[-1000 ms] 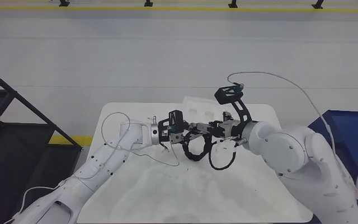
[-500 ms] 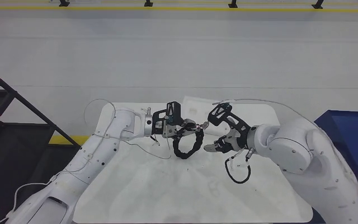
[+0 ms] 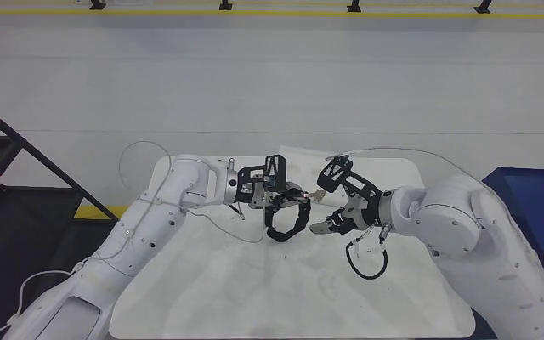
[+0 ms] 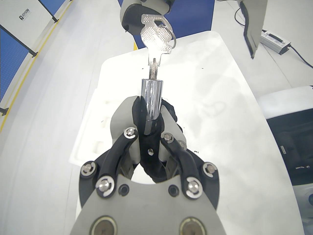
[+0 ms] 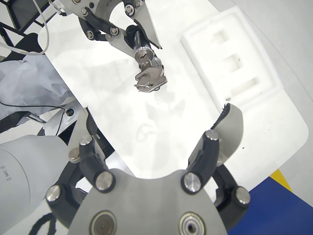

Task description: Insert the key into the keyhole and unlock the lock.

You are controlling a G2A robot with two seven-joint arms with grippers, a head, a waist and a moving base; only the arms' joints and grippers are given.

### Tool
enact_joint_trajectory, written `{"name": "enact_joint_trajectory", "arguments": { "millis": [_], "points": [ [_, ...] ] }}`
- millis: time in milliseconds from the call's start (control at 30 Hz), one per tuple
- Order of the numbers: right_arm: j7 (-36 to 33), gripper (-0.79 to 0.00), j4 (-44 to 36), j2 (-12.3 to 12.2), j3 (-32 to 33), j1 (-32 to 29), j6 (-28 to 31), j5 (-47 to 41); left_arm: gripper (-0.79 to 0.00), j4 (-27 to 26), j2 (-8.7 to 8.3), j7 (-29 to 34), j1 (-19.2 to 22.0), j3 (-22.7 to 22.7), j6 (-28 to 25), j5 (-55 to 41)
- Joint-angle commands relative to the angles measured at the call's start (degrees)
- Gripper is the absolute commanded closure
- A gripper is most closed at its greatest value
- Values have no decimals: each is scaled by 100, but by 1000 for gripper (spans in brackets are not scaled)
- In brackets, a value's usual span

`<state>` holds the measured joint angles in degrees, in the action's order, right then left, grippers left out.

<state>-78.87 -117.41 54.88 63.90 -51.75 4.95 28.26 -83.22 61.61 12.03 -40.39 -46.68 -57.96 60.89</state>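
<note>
Left gripper [image 4: 149, 103] clamped on the lock [image 4: 151, 94], key [image 4: 156, 36] seated in its keyhole [image 5: 143, 55].
Right gripper [image 5: 156, 111] faces the lock's key end, jaws spread wide, apart from the key; its wrist view shows the keyhole face, the left wrist view the key's flat side.

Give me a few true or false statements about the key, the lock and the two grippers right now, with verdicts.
1. The key sits in the keyhole of the lock. True.
2. The right gripper is clamped on the key. False: it is open, clear of the key.
3. The left gripper holds the lock by its chrome cylinder. True.
4. The lock lies flat on the tabletop. False: the left gripper holds it up off the table.
</note>
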Motion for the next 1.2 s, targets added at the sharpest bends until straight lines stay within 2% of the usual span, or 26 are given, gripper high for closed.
{"name": "enact_joint_trajectory", "arguments": {
  "millis": [0, 100, 333, 467, 633, 767, 800, 867, 900, 1033, 1167],
  "points": [
    [257, -785, 35, -5, 55, -88, -33, 64, 0, -45, -7, 192, 5, -12, 4, -90],
    [264, -785, -1, -40, 143, -127, 289, 162, 0, -61, -14, 506, 13, -10, 41, -228],
    [338, -785, 117, -126, 160, -3, 2330, 328, 0, 4, 5, 976, 92, 94, -4, -618],
    [1125, -785, 89, -231, -56, 93, 3172, 1092, 0, 104, 43, 1122, 186, 219, -4, -823],
    [1685, -785, 66, -340, -132, 108, 3731, 1912, 0, 270, 96, 1179, 315, 355, -4, -953],
    [1857, -785, 33, -379, -230, 52, 3904, 2090, 0, 396, 136, 1195, 396, 453, -4, -1005],
    [1876, -736, 13, -386, -249, 64, 3922, 2154, 0, 421, 146, 1192, 415, 476, -4, -1012],
    [1898, -446, -38, -398, -320, 73, 3944, 2299, 0, 470, 163, 1190, 446, 525, -4, -1030],
    [1901, -369, -46, -402, -343, 82, 3947, 2345, 0, 489, 171, 1188, 464, 546, -4, -1038],
    [1831, -225, -99, -413, -449, 141, 3877, 2550, 0, 551, 190, 1185, 522, 610, -4, -1059],
    [1758, -212, -149, -407, -584, 204, 3792, 2715, 0, 570, 199, 1191, 557, 664, -4, -1068]
  ]
}}
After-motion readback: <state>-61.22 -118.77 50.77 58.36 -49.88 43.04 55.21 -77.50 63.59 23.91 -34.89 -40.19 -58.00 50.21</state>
